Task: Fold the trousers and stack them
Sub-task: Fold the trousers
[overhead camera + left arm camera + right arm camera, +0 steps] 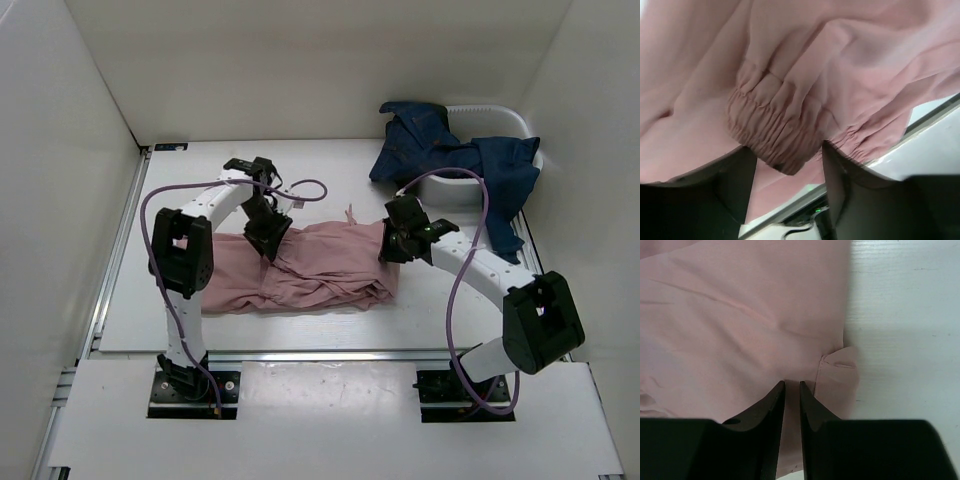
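The trousers lie bunched in a low, crumpled heap at the middle of the tabletop, running left to right between the two arms. From above, the folds overlap so much that legs and waist cannot be told apart. The left end of the cloth is partly hidden behind the left arm.

The left gripper is down on the left-centre of the heap, and its tips are hidden in the top view. In the left wrist view its fingers stand apart, with a gathered band of the pink cloth hanging between them. The view is blurred and very close. I cannot tell whether the fingers press on the band or only flank it.

The right gripper sits at the right edge of the trousers, its jaws almost together with a thin slit between them. Pink cloth shows beyond the slit and a small fold lies just beside the tips. I cannot tell whether any cloth is pinched.

At the far right corner, dark blue jeans spill over a white basket, hiding most of it.
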Motion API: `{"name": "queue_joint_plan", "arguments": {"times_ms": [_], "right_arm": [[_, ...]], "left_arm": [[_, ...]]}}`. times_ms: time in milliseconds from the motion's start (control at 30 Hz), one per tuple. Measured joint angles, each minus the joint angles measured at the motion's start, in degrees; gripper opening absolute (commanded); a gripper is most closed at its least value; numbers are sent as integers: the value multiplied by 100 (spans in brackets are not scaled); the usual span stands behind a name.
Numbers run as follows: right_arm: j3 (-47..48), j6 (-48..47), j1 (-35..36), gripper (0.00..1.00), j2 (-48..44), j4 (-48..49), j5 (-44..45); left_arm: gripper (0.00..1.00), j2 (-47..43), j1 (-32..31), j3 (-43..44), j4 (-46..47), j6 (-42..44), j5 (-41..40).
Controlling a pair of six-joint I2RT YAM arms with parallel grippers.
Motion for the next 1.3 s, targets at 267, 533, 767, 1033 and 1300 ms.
{"name": "queue_joint_plan", "arguments": {"times_ms": [267,533,767,1033,1300], "right_arm": [[-192,13,0,23,120,90,-66],[-448,17,0,23,151,181,-87],[-693,13,0,20,195,122,-129],[-693,-11,13,36,476,127,-114],[-704,-361,9,86,-791,-199,114]], "left_arm": [[14,7,-289,-11,-129,212,365],[14,-643,-35,-544,-133,883,544],[14,-1397,-826,-2245,-275,1495,313],[55,-774,-273,-2065,-260,1449,317],[63,-857,63,-1574,-310,1519,313]]}}
